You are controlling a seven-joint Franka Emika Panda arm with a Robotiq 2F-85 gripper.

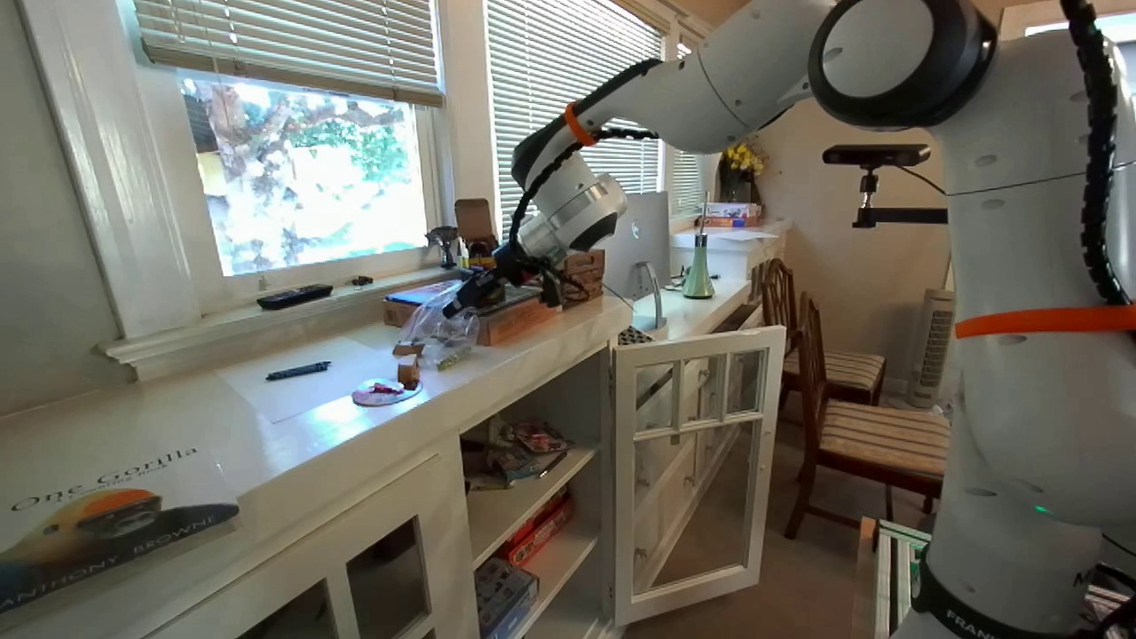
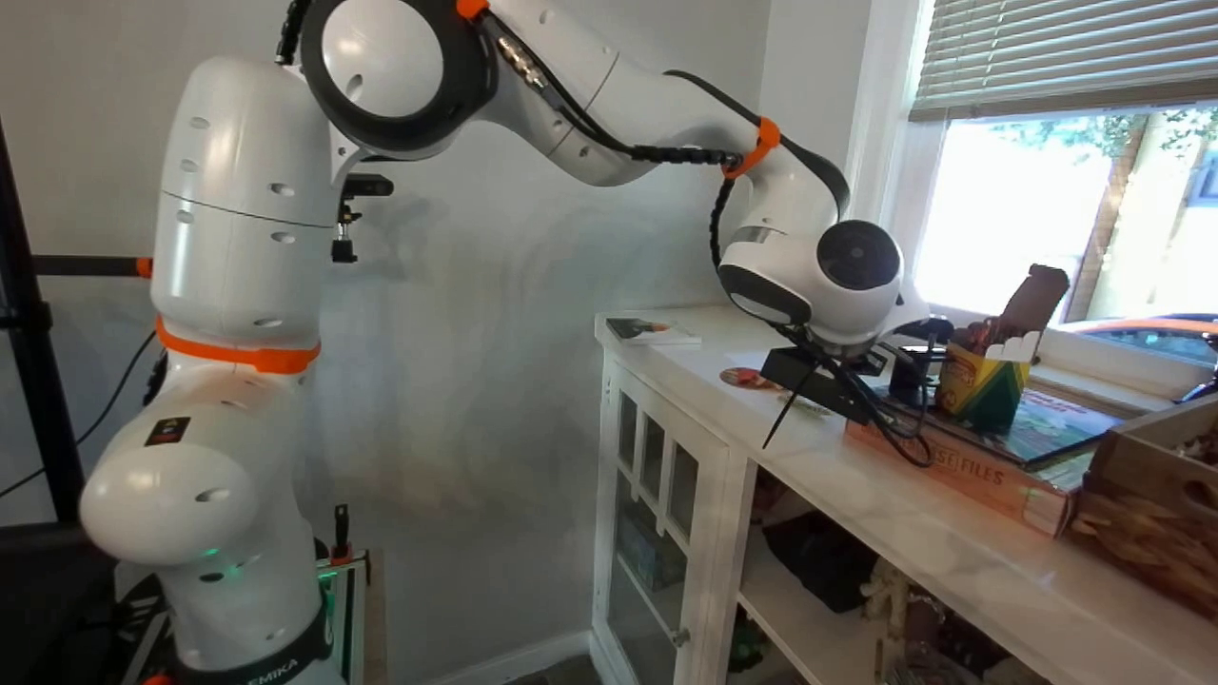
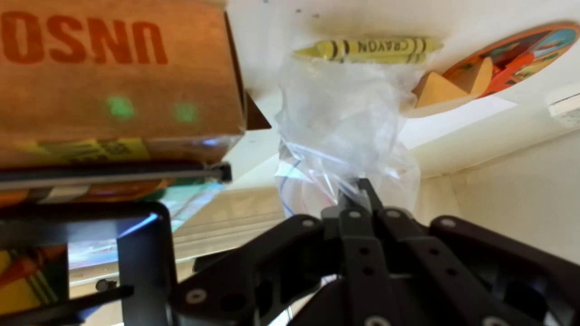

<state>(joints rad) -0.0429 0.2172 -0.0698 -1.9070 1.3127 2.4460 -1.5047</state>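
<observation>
My gripper (image 3: pixel 360 194) is shut on a clear plastic bag (image 3: pixel 335 117), with its top pinched between the fingertips. In an exterior view the gripper (image 1: pixel 459 304) points down-left and the bag (image 1: pixel 437 333) hangs from it to the white countertop (image 1: pixel 337 461). Yellow crayons (image 3: pixel 380 49) lie at the bag's lower end; I cannot tell whether they are inside it. A round colourful disc (image 3: pixel 534 59) with a tan curled piece (image 3: pixel 448 88) lies beside the bag. In an exterior view (image 2: pixel 856 376) the wrist hides the fingertips and the bag.
A cardboard game box (image 3: pixel 113 86) stands close beside the bag. A crayon box (image 2: pixel 985 381) is on top of it, and a wooden crate (image 2: pixel 1156 495) is beyond. A black pen (image 1: pixel 298 371) and a book (image 1: pixel 106 524) lie on the counter. A cabinet door (image 1: pixel 697 426) stands open below.
</observation>
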